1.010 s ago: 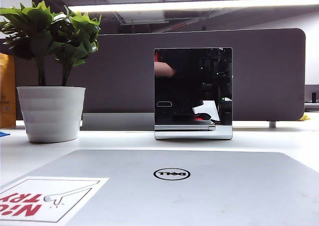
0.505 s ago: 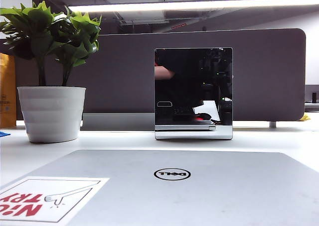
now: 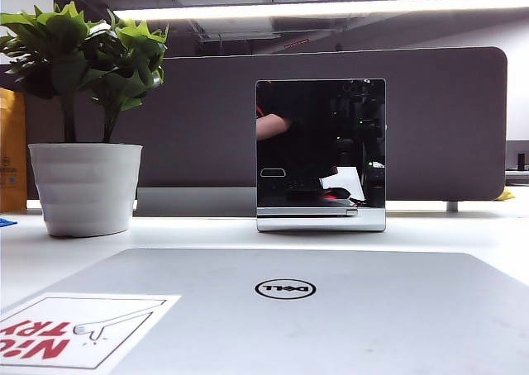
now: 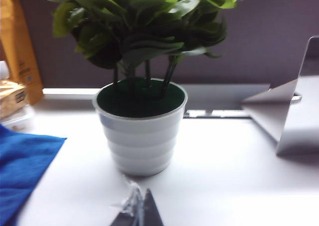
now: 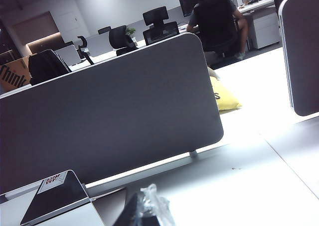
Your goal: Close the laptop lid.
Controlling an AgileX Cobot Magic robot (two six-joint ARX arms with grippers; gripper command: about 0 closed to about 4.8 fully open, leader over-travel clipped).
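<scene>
the laptop lid [image 3: 285,309] fills the near foreground, silver back and sticker [image 3: 78,329] in view; i cannot tell whether it is raised or closed flat. just beyond, the left gripper [image 4: 137,213] and right gripper [image 5: 144,211] each show only a tip; their jaws are shut. behind stand a potted plant [image 3: 83,185] and mirror panel [image 3: 321,156]. whether the job is done i cannot tell either, since that depends on the lid.

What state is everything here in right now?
laptop lid: silver outside in view, raised or closed unclear.
potted plant: upright on the table.
mirror panel: standing upright on its base.
left tool: facing the potted plant, shut.
right tool: high over the table, shut.
</scene>
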